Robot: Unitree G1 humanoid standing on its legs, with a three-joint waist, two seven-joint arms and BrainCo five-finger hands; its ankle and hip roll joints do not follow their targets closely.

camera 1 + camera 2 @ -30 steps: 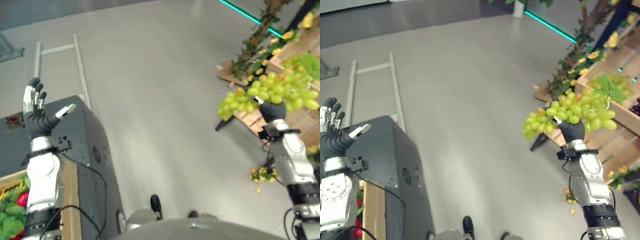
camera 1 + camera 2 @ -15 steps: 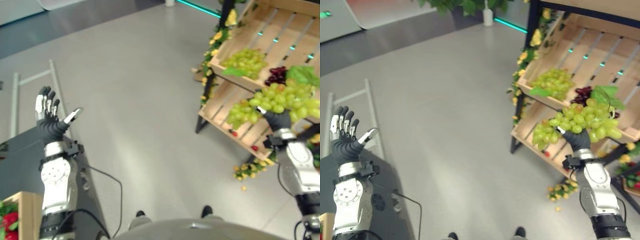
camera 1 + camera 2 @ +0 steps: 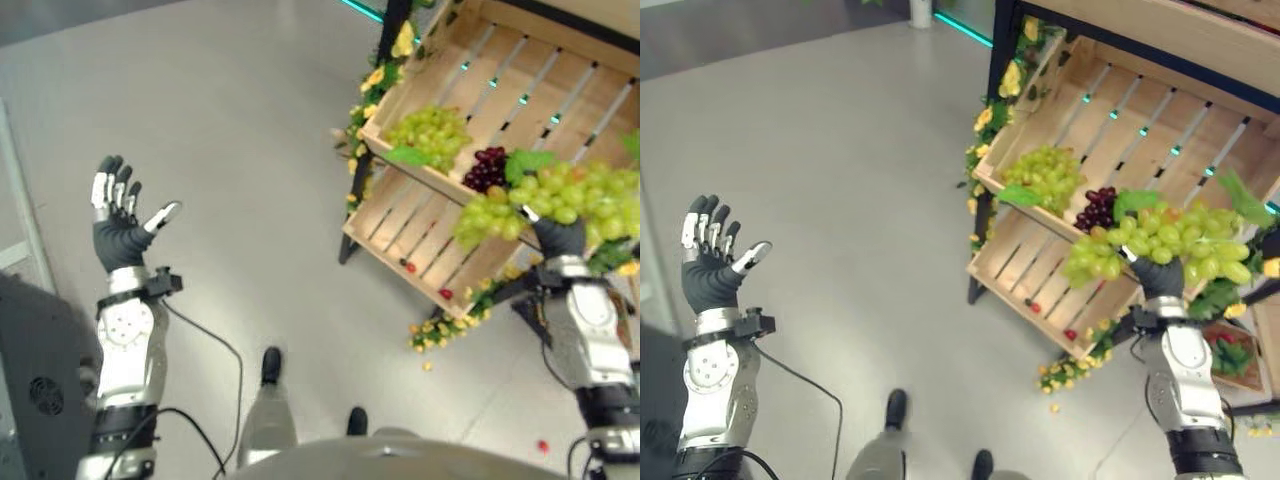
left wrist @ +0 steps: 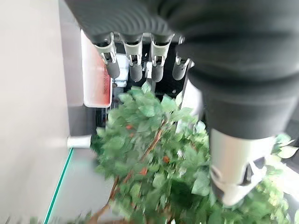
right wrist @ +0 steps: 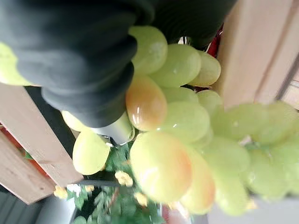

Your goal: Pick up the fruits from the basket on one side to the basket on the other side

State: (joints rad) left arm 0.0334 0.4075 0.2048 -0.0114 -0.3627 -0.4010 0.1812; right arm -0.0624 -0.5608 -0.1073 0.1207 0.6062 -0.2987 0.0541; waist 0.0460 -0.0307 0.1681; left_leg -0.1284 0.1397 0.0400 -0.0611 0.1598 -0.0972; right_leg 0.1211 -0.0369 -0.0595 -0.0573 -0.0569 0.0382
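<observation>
My right hand is raised at the right, shut on a big bunch of green grapes with a leaf on top. The grapes press right against that hand in the right wrist view. The bunch hangs in front of a slatted wooden crate stand. In the stand's upper crate lie a second green bunch and a small dark purple bunch. My left hand is held up at the left, open, palm inward and empty over the grey floor; its straight fingers show in the left wrist view.
The lower crate holds a few small red fruits. Yellow flowers and green leaves run down the stand's left post and lie on the floor at its foot. A dark cabinet stands at the lower left. A leafy plant shows beyond my left hand.
The camera has swung right, so the crate stand sits nearer the middle and the dark cabinet has slid off left. Both hands keep their pose; the grapes stay in my right hand.
</observation>
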